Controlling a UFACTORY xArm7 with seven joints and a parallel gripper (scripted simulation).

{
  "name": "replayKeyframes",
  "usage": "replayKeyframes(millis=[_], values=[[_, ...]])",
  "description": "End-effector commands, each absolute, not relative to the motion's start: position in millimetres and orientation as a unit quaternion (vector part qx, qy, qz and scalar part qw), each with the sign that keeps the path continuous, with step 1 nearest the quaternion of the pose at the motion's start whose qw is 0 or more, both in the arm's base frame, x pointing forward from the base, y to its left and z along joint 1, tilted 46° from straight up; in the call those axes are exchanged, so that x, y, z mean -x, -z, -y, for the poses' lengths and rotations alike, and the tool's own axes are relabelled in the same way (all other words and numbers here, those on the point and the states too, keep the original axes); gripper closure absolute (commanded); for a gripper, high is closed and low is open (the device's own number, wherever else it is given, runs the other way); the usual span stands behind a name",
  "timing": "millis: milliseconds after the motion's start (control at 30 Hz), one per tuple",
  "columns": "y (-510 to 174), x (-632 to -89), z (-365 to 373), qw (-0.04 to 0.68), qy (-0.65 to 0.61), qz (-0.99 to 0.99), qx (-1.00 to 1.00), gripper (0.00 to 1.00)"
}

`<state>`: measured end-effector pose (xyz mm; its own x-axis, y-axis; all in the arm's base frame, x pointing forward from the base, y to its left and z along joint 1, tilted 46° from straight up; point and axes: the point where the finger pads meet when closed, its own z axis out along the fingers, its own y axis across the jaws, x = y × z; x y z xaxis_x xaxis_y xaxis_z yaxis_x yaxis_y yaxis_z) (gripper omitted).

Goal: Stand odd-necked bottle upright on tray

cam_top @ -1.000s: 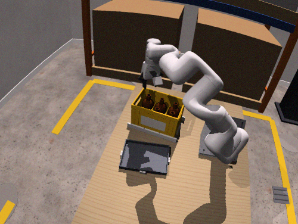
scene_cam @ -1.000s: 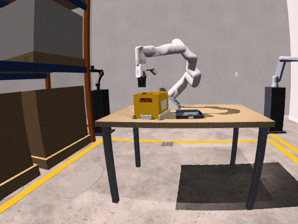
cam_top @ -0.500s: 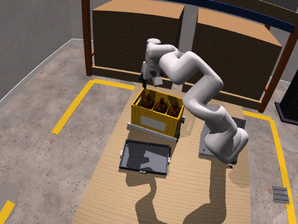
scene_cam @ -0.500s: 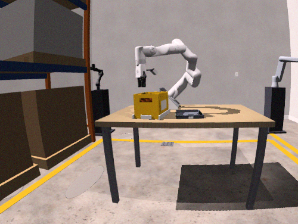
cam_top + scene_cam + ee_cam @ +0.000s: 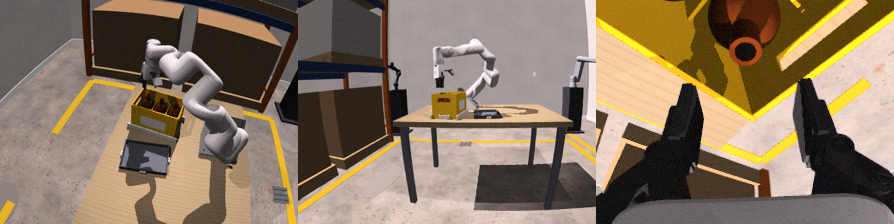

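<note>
A yellow crate [image 5: 155, 120] [image 5: 447, 105] [image 5: 636, 44] stands on the wooden table [image 5: 185, 184] and holds brown bottles. Five of them show in the top view: one on the left [image 5: 148, 101], two in the middle [image 5: 161, 105] and two on the right [image 5: 174, 108]. My gripper [image 5: 143, 84] [image 5: 440, 85] [image 5: 747, 98] is open and empty. It hangs above the crate's far left corner, clear of the bottles. The dark tray [image 5: 134, 155] [image 5: 487, 114] lies empty in front of the crate.
The arm's base [image 5: 223, 143] stands on a grey plate to the right of the crate. Large brown boxes [image 5: 134, 36] on a rack stand behind the table. Grey brackets [image 5: 149, 130] hold the crate's foot.
</note>
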<state>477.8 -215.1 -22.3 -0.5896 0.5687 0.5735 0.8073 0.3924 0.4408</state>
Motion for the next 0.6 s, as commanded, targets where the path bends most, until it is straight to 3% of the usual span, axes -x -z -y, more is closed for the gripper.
replayKeyframes(millis=[0,567], values=[[24.1,-478.3,214.4,0.165,0.355,0.818,0.422,0.35],[37.6,-479.0,200.6,0.165,0.355,0.818,0.422,0.35]])
